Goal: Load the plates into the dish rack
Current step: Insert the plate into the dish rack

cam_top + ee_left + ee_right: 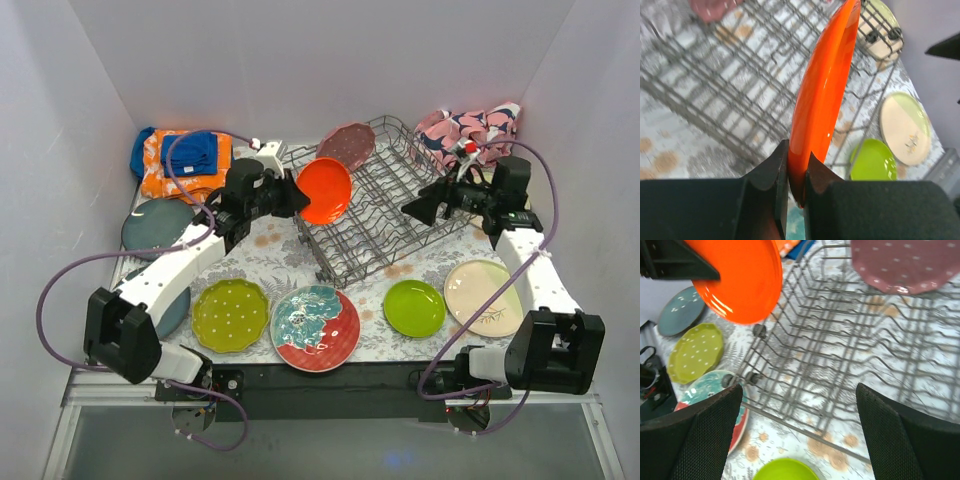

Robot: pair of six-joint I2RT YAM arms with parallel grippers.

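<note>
My left gripper (pixel 796 167) clamps the orange plate (pixel 825 90) by its rim, on edge over the dish rack (pixel 390 205) at its 9 o'clock side; my right gripper (pixel 797 395) gapes wide and empty at 3 o'clock; a pink dotted plate (pixel 346 145) sits at 11 o'clock

The floral-patterned bench (pixel 285 265) is enclosed on three sides by plain white walls (pixel 300 60) and is evenly lit.
</note>
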